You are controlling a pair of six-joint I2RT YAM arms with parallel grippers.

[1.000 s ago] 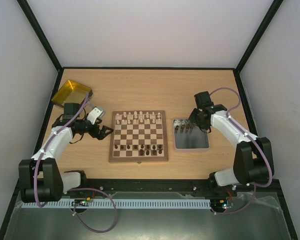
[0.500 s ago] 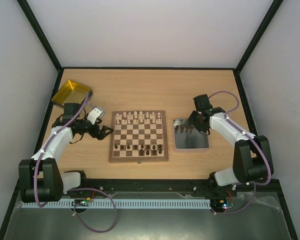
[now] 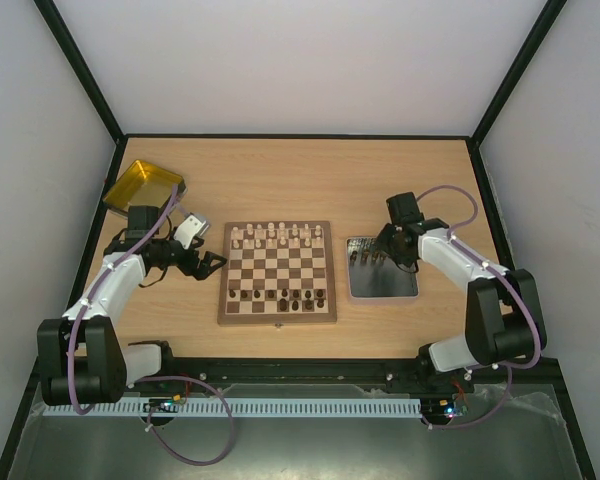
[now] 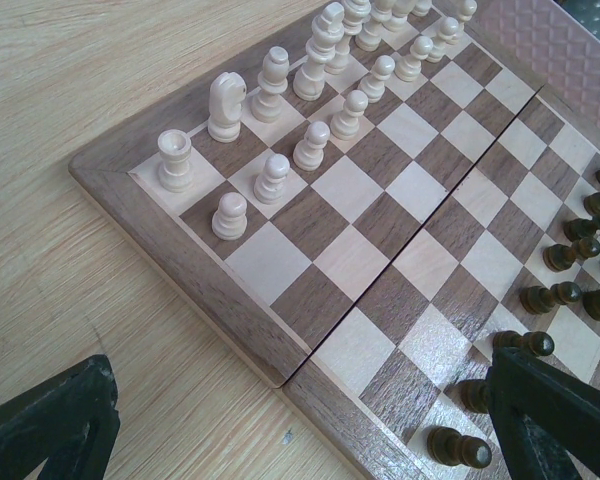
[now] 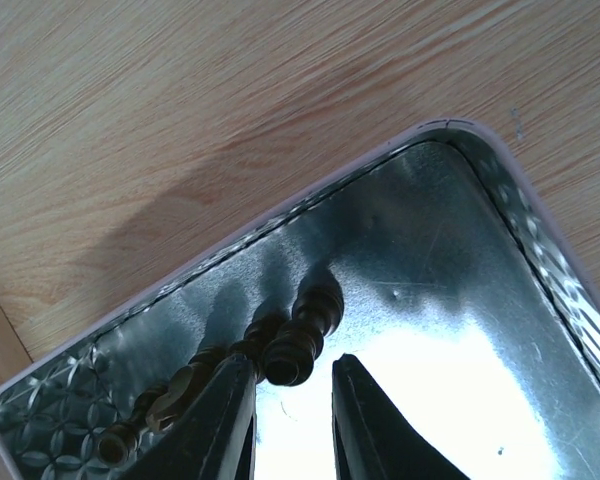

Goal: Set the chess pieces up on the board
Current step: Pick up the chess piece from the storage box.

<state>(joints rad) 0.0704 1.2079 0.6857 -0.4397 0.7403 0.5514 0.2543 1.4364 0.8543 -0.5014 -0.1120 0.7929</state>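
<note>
The board (image 3: 277, 268) lies mid-table with cream chess pieces (image 3: 278, 236) along its far rows and dark chess pieces (image 3: 285, 294) along its near rows. My left gripper (image 3: 210, 263) is open and empty just left of the board; in the left wrist view (image 4: 300, 440) its wide-apart fingers frame the board's edge (image 4: 280, 350). My right gripper (image 3: 376, 256) hangs low over several dark pieces (image 3: 366, 258) in the grey tray (image 3: 382, 285). In the right wrist view its fingers (image 5: 230, 420) straddle one dark piece (image 5: 302, 345), which touches the left finger with a gap to the right one.
A yellow translucent tray (image 3: 143, 185) sits at the far left corner. More dark pieces (image 5: 175, 395) lie in a row left of the right gripper against the grey tray's rim (image 5: 310, 200). Black frame rails border the table.
My right gripper has shifted slightly left and down onto the dark pieces in the grey tray. The left arm has not moved.
</note>
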